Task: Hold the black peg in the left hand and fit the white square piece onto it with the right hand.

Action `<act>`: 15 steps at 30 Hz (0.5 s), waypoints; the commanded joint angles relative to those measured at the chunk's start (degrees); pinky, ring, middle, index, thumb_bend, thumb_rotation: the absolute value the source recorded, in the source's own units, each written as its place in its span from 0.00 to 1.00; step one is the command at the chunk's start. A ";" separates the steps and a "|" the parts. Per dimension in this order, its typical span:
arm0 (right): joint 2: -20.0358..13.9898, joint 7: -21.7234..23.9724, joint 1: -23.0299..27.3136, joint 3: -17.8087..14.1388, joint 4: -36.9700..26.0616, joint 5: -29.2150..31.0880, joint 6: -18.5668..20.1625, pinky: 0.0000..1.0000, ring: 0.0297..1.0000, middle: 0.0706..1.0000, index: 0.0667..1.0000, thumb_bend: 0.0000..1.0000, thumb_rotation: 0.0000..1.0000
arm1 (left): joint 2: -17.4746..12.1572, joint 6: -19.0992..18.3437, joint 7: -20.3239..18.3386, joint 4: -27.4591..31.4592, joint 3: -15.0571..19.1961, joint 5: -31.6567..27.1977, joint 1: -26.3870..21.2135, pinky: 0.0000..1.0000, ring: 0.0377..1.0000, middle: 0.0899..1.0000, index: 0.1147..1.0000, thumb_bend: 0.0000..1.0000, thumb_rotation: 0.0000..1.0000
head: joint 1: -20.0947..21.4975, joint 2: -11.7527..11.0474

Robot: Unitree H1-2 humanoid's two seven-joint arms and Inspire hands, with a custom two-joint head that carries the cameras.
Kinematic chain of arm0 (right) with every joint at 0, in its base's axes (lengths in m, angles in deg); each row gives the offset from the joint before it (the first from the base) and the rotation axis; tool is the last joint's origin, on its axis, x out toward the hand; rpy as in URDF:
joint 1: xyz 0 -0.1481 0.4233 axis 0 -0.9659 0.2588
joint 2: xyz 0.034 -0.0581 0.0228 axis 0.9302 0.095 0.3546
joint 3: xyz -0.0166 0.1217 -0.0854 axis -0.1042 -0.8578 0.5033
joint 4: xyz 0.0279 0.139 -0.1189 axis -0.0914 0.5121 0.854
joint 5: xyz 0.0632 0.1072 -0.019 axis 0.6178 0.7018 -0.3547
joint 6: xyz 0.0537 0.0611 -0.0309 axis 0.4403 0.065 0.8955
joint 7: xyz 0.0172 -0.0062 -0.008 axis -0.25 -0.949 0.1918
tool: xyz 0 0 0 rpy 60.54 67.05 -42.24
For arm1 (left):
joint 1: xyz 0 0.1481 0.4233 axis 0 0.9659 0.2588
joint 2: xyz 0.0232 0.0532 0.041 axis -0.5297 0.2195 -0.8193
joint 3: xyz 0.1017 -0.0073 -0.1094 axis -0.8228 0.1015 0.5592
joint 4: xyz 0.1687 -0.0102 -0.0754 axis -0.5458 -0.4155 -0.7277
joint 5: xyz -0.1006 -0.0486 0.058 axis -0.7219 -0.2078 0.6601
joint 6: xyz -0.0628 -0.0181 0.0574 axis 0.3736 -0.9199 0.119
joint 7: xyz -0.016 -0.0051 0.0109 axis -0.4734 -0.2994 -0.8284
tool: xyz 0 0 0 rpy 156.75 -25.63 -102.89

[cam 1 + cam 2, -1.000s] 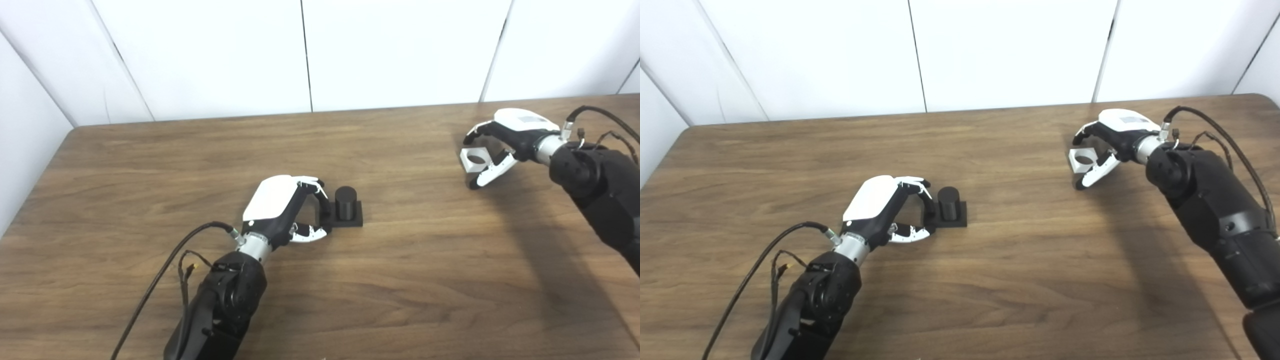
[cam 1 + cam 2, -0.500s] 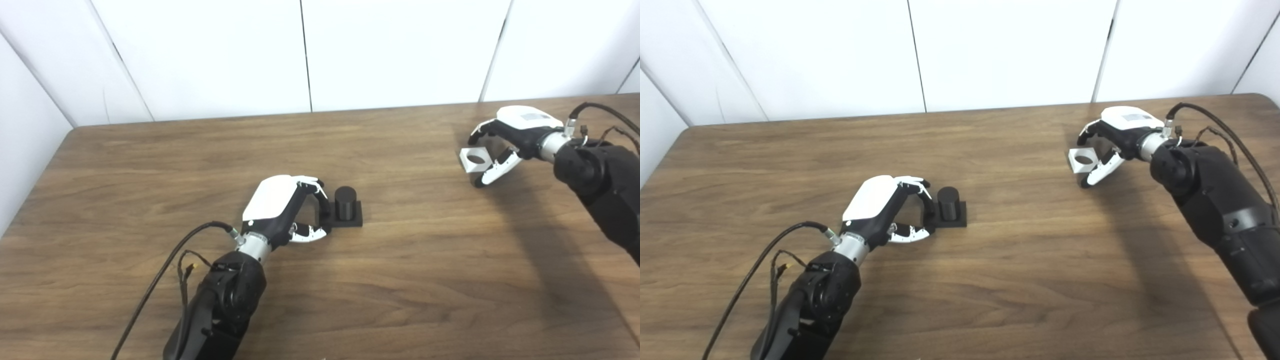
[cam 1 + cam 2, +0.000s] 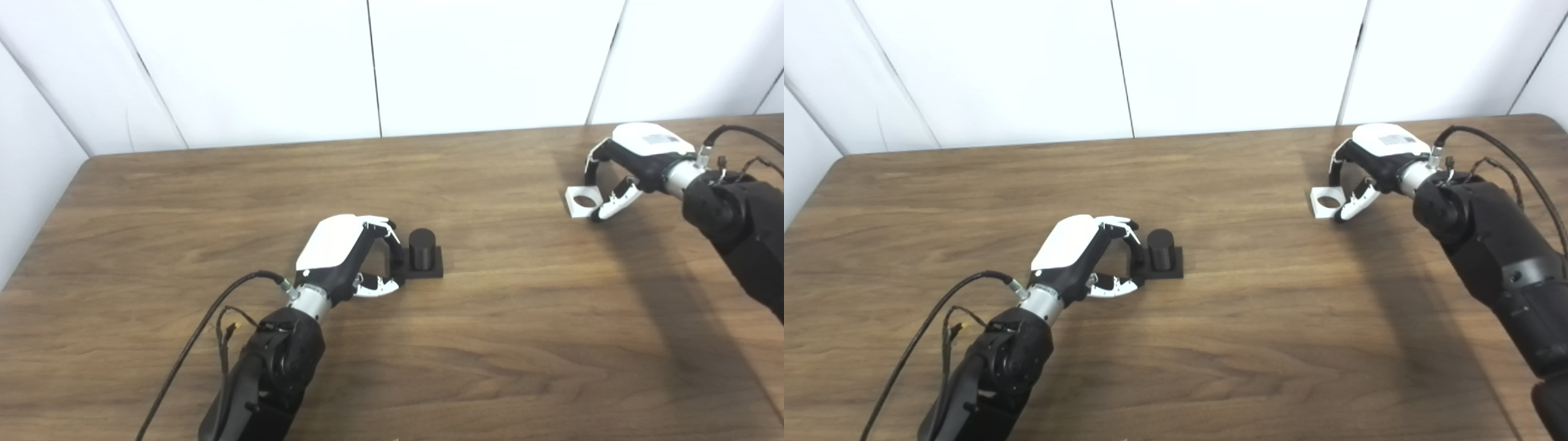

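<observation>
The black peg stands upright on its square black base on the wooden table, near the middle. My left hand rests just left of it. Its curled fingers touch the base's left edge, its thumb is at the near left corner, and it holds the base by that end. The white square piece, with a round hole, lies flat on the table at the far right. My right hand arches over its right edge, with fingertips and thumb at that edge. Whether they still grip the piece is unclear.
White wall panels rise behind the table's far edge. The table's left edge runs along a white side wall. Loose cables trail from both forearms.
The right hand has drawn back to the right and risen slightly. The white piece, held tilted off the table before, now lies flat. The left hand and the peg have not moved.
</observation>
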State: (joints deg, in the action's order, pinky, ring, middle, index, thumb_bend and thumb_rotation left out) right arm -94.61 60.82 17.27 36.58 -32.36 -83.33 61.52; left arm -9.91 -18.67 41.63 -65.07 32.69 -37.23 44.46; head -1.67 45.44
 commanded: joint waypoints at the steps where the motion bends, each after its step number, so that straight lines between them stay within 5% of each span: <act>1: -0.81 -2.55 1.89 -0.75 -0.18 -0.79 -1.21 0.78 0.79 0.75 0.45 0.52 0.14 | -0.86 0.19 0.20 1.38 0.38 0.34 -1.06 0.85 0.85 0.79 0.42 0.52 0.07 | -0.03 0.03; 15: -0.92 -3.26 1.66 -0.84 -0.43 -1.01 -0.78 0.78 0.78 0.74 0.45 0.52 0.14 | -0.72 -0.01 0.27 1.54 0.45 0.40 -1.08 0.84 0.84 0.79 0.42 0.52 0.07 | -0.23 0.21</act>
State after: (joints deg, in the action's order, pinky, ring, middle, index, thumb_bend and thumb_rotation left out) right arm -94.57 58.99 17.03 36.58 -32.08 -83.70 61.14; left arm -9.93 -18.67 41.64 -65.07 32.71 -37.23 44.46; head -1.85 45.61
